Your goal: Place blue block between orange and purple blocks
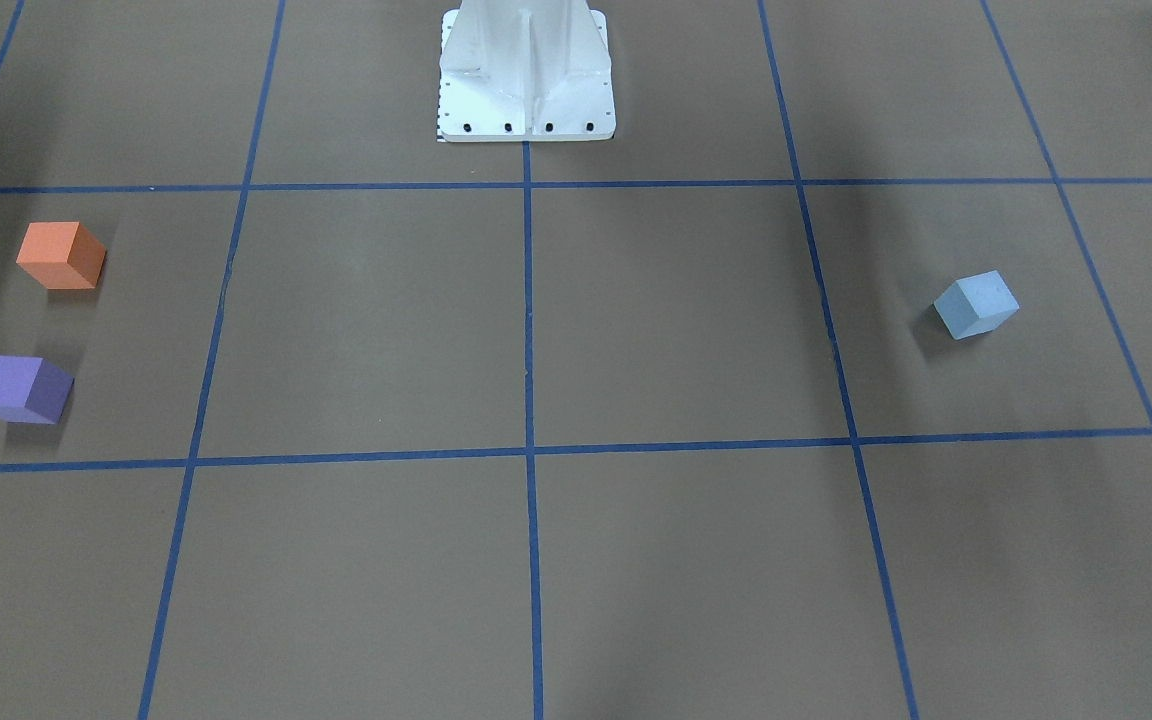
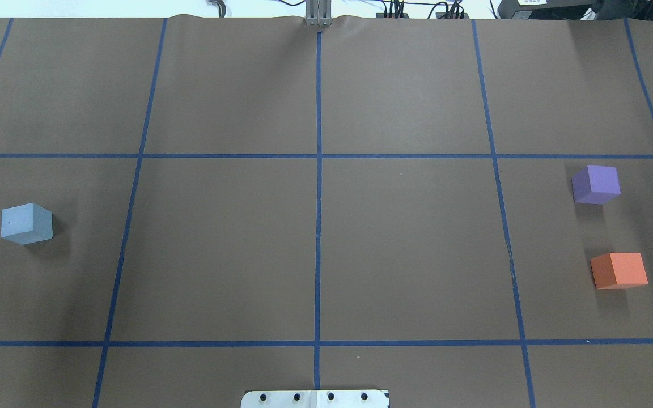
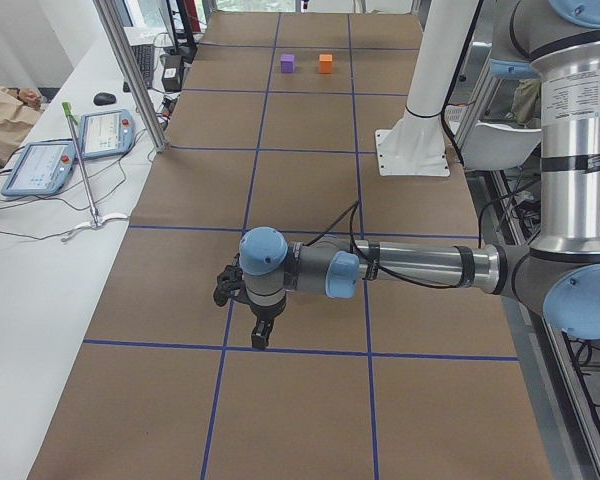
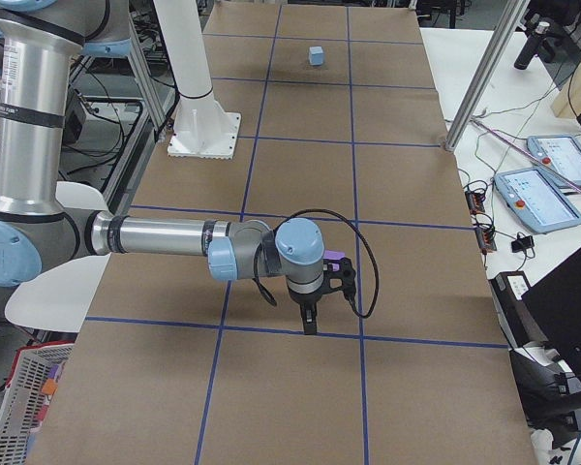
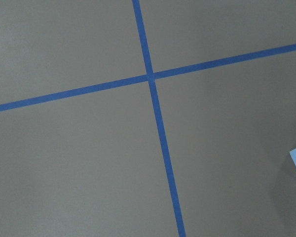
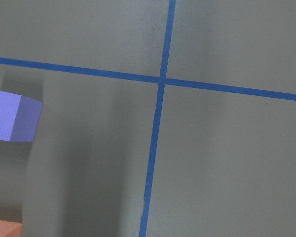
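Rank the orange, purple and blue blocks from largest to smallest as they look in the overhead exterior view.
1. orange block: marginally largest, but it lies nearest the camera, so this is unsure.
2. blue block and purple block: too alike to rank.

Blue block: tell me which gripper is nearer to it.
Left. The left gripper hangs close by the blue block, whose corner its wrist camera catches; the right gripper hangs far across the table, beside the purple block.
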